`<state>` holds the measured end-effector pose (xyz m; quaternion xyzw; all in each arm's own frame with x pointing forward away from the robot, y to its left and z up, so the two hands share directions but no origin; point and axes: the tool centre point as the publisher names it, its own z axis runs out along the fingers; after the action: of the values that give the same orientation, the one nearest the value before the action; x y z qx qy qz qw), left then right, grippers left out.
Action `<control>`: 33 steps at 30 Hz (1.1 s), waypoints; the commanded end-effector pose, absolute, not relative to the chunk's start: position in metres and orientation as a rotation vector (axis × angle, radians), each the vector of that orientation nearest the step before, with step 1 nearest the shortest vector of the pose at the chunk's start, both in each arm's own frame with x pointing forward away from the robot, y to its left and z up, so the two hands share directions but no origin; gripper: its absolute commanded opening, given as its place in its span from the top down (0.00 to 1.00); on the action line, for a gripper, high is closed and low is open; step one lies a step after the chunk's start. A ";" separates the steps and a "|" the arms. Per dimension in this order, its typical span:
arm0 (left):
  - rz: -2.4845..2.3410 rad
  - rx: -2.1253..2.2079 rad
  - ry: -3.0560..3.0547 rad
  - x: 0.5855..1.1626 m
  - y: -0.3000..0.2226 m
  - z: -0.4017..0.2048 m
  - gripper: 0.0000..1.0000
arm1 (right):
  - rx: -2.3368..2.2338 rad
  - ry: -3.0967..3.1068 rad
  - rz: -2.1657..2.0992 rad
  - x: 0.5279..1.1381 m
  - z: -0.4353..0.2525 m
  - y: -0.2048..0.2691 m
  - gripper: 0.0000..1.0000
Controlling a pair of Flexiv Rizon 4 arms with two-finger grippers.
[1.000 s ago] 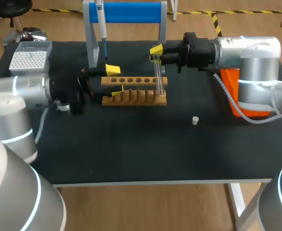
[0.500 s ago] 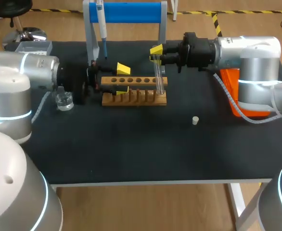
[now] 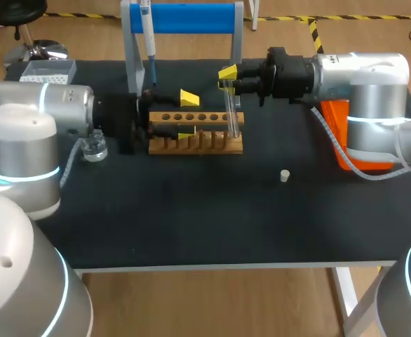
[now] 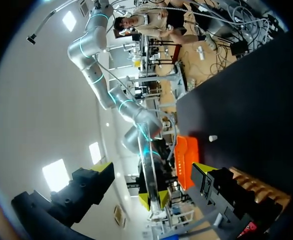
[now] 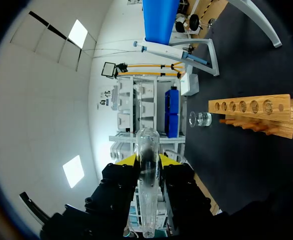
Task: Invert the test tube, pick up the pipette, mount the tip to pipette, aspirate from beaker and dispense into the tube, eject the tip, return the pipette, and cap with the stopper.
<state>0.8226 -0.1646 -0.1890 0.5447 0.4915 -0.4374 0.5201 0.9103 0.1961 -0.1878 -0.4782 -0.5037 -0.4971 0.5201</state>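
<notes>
At the right end of the wooden rack [image 3: 195, 133], a clear glass test tube [image 3: 230, 116] stands upright, held near its top by the right gripper [image 3: 228, 81]. The two fingers are closed on the tube from both sides. In the right wrist view the tube [image 5: 147, 170] runs out between the yellow tips and ends in a rounded dome. I cannot tell whether anything is inside it, or whether its lower end touches the rack.

A small clear glass beaker [image 3: 93, 149] sits on the black table [image 3: 191, 217] left of the rack, just beside the left arm. Its contents cannot be made out. A tip box [image 3: 48, 70] with a white dotted grid on top stands at the back left corner, partly behind that arm. An orange bin [image 3: 335, 133] at the right is largely covered by the right arm.

The rack is pale wood: a top bar with a row of round holes and a row of pegs below it. The left gripper [image 3: 187, 114] lies level with the rack's left end, fingers spread wide with one yellow tip behind the bar and one in front.

A pipette [image 3: 148, 35] hangs on a grey stand with a blue crossbar [image 3: 191, 17] behind the rack. A small pale stopper [image 3: 284, 175] lies alone in front of the rack, to its right and well apart.
</notes>
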 end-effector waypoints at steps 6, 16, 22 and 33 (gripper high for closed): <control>-1.028 1.247 1.198 0.824 -0.189 -0.181 0.00 | -1.146 -1.210 -1.189 0.911 -0.187 0.195 1.00; -1.043 1.251 1.250 0.819 -0.221 -0.183 0.00 | -1.146 -1.210 -1.189 0.911 -0.187 0.195 1.00; -1.066 1.233 1.258 0.816 -0.232 -0.184 0.00 | -1.146 -1.210 -1.189 0.911 -0.187 0.195 1.00; -1.093 1.222 1.267 0.815 -0.240 -0.183 0.00 | -1.146 -1.210 -1.189 0.911 -0.187 0.195 1.00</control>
<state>0.8136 -0.2364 -0.1836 0.5080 0.5252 -0.4547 0.5092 0.9103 0.1962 -0.1878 -0.4782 -0.5037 -0.4971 0.5201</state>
